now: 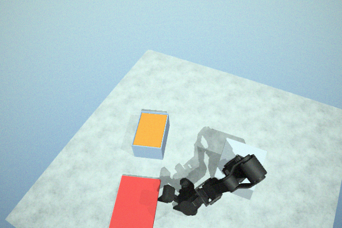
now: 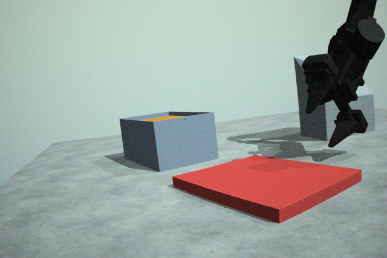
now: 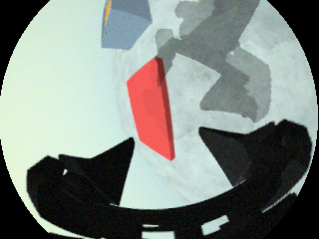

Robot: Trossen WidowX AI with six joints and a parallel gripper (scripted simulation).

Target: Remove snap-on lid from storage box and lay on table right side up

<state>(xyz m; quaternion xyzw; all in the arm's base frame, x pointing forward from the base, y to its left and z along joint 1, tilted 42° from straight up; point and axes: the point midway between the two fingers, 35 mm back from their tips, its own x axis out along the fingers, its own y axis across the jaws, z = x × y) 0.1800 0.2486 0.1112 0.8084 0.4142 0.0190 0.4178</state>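
The red lid (image 1: 132,204) (image 2: 265,186) (image 3: 150,100) lies flat on the table (image 1: 193,81) (image 2: 78,217), its smooth broad face up and its underside hidden. The blue-grey storage box (image 1: 147,152) (image 2: 187,144) (image 3: 122,35) stands upright and uncovered, apart from the lid, with an orange surface (image 1: 151,130) (image 2: 165,118) inside its walls. My gripper (image 1: 167,204) (image 2: 319,129) (image 3: 166,135) is wide open and empty. It hangs above the table beside the lid's edge, clear of the lid in the exterior view.
A pale block (image 1: 234,148) (image 2: 315,127) with a sloping top stands behind the gripper, partly hidden by the arm. The arm's shadow falls on the table and across part of the lid. The table's far edges show in the top view.
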